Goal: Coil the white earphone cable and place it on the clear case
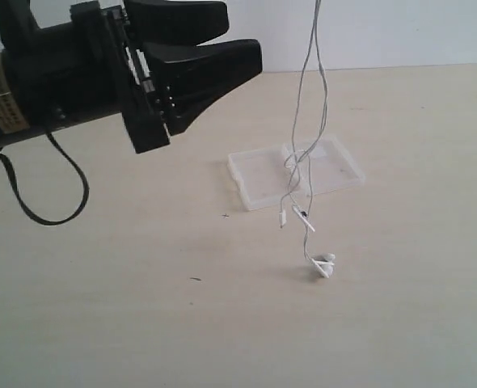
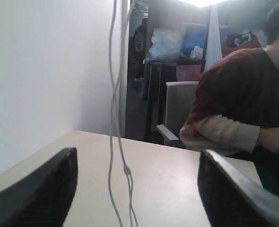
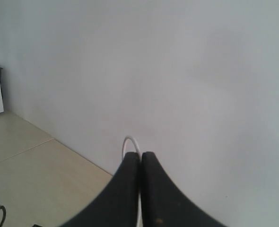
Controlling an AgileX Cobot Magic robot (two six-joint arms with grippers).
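The left gripper [image 1: 243, 38] hangs above the table [image 1: 125, 323] with its jaws wide apart and nothing between them. In its own wrist view [image 2: 137, 163] the two black fingers [image 2: 40, 191] stand far to either side, and the white earphone cable [image 2: 115, 137] hangs in the gap beyond them, touching neither.

The right gripper [image 3: 140, 158] is pinched fully together on the cable, and a small white loop [image 3: 130, 142] sticks out just past the fingertips. The exterior view does not show this gripper. There the cable [image 1: 307, 105] simply runs out of the picture at twelve o'clock.

From that edge the cable drops in two loose strands in front of the clear case [image 1: 259, 174], which lies open and flat at about five o'clock from the left gripper. Whether the strands touch the case cannot be told. The earbuds [image 1: 323, 265] lie on the table at about five o'clock from the case.

Only the left wrist view shows a person [image 2: 239, 94] in a brown sweater at three o'clock, with a grey chair [image 2: 177, 106] beside them.
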